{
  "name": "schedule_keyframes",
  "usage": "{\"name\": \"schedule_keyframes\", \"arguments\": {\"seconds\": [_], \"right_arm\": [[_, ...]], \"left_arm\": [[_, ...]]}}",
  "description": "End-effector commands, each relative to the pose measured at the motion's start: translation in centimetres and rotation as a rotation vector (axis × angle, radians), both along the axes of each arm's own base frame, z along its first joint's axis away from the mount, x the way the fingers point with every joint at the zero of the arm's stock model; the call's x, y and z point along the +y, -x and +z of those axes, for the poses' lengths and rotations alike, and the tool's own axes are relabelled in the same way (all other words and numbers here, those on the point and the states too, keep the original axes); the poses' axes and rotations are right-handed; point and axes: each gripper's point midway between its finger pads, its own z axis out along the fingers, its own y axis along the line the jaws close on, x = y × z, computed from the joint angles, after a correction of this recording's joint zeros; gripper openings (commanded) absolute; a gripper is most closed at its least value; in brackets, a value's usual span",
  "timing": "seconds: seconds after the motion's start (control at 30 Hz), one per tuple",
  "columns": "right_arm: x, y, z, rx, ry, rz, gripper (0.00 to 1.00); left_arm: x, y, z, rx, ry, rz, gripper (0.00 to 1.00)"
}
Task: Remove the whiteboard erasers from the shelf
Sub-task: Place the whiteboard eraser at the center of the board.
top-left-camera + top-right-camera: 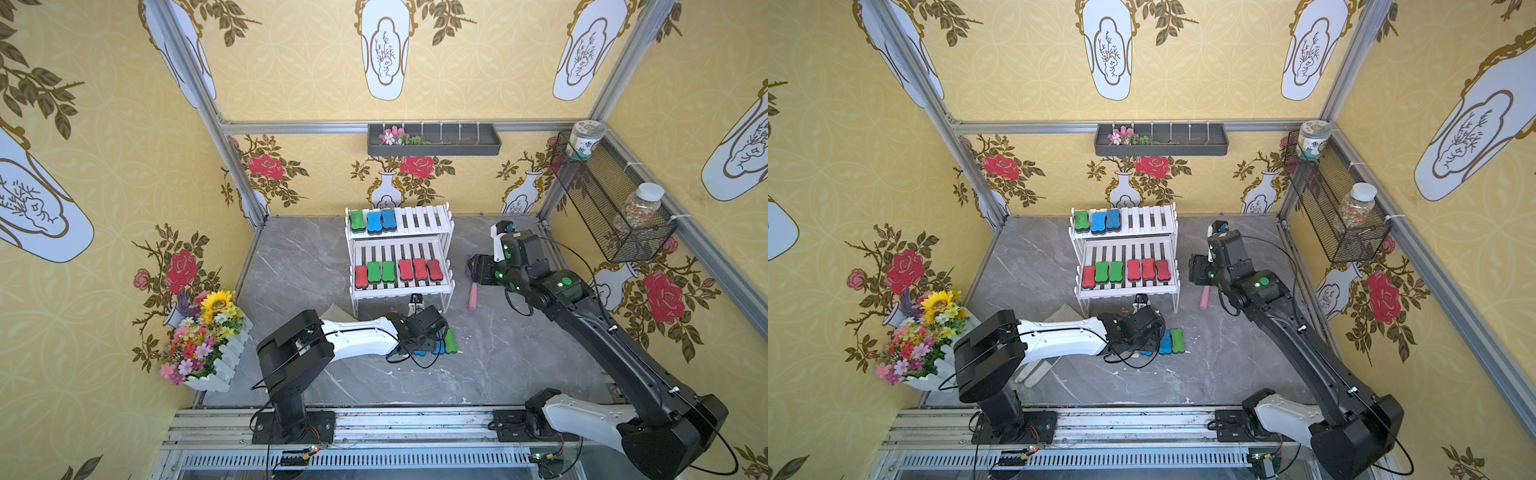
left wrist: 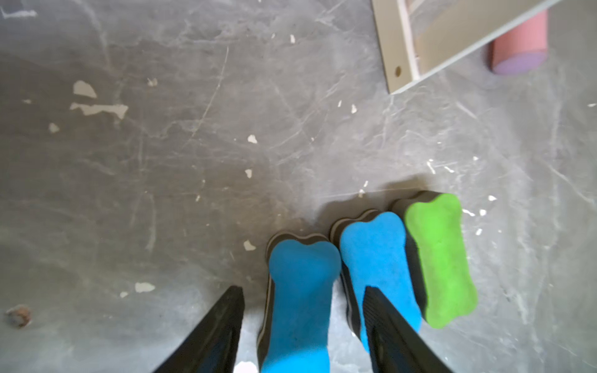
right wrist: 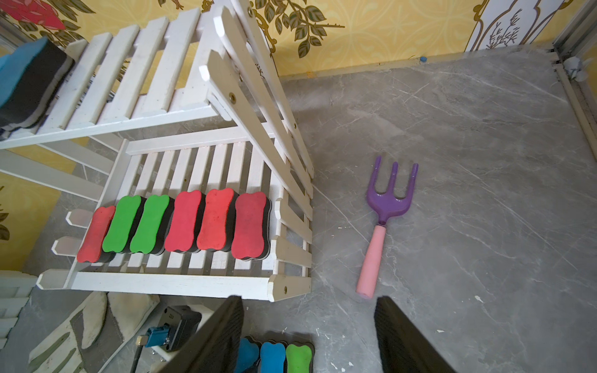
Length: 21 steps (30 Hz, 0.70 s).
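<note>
Currently the left gripper [image 2: 303, 290] stands spread, low over the table [image 2: 161, 145]. A blue eraser [image 2: 303, 258] lies flat between its jaws with a gap on each side; nothing is pinched. One finger [image 2: 387, 323] overlaps a second blue eraser [image 2: 374, 245] in the left wrist view, and a green eraser [image 2: 439, 255] touches that one on its far side.

Risk: a withdrawal that is not straight up may let this finger drag the neighbouring eraser and scatter the row.

The right gripper [image 3: 309, 298] is likewise spread and empty. Ahead of it stands the shelf [image 3: 174, 285], with six erasers [image 3: 181, 222] packed edge to edge on the lower tier and three erasers [image 1: 373, 221] on the upper tier.

Risk: the tight packing leaves no finger gap, so a pinch may take two erasers or tip one. Contact with the side rail may shift the light shelf.

A garden fork [image 3: 384, 206] lies near, apart from the shelf.
</note>
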Motion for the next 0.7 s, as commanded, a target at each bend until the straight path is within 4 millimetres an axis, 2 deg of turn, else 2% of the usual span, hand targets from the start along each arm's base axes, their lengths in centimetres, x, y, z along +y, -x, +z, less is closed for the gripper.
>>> {"name": "schedule_keyframes", "arguments": {"seconds": [0.0, 0.1, 0.37, 0.53, 0.6, 0.67], "right_arm": [[-0.4, 0.3, 0.4, -0.008, -0.006, -0.021, 0.69], [-0.2, 0.5, 0.7, -0.009, -0.025, -0.018, 0.71], [0.0, 1.2, 1.3, -0.019, -0.065, -0.011, 0.73], [1.1, 1.4, 1.4, -0.01, -0.108, 0.019, 0.73], [1.6, 1.4, 1.4, -0.009, -0.121, 0.029, 0.73], [2.4, 1.3, 1.7, -0.008, -0.132, 0.054, 0.74]], "left_arm": [[0.9, -0.2, 1.5, -0.047, -0.01, 0.007, 0.68], [1.7, -0.1, 4.0, -0.082, 0.045, 0.038, 0.7], [3.0, 0.5, 10.5, -0.18, 0.14, 0.019, 0.87], [3.9, -0.1, 16.7, -0.31, 0.191, -0.013, 0.99], [4.4, -0.4, 18.8, -0.345, 0.225, -0.006, 0.99], [5.1, -0.8, 20.0, -0.361, 0.248, -0.002, 0.99]]}}
